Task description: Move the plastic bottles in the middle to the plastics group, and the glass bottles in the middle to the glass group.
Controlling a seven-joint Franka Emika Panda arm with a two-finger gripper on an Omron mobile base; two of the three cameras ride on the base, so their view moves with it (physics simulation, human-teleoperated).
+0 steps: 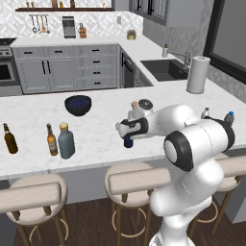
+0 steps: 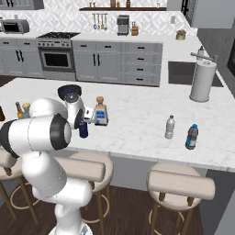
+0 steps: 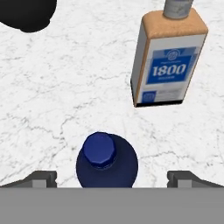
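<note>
The small navy-blue plastic bottle (image 3: 106, 159) stands upright on the white marble counter, directly below my open gripper (image 3: 113, 179), whose fingertips (image 3: 41, 178) are spread well clear on either side of it. It also appears under the hand (image 1: 128, 142) (image 2: 83, 130). Just beyond it stands the squarish glass bottle (image 3: 168, 61) (image 2: 100, 112) with a blue label and cork stopper. At the counter's left, the squat grey-blue bottle (image 1: 66, 141) stands beside two brown beer bottles (image 1: 51, 140) (image 1: 9, 139). The clear water bottle (image 2: 170, 127) and the blue-capped one (image 2: 192, 137) stand at the right.
A dark bowl (image 1: 78, 104) sits behind the middle bottles on the counter. A paper towel roll (image 2: 202, 81) stands at the far right near the sink (image 1: 163, 68). Bar stools (image 1: 137, 178) line the counter's near edge.
</note>
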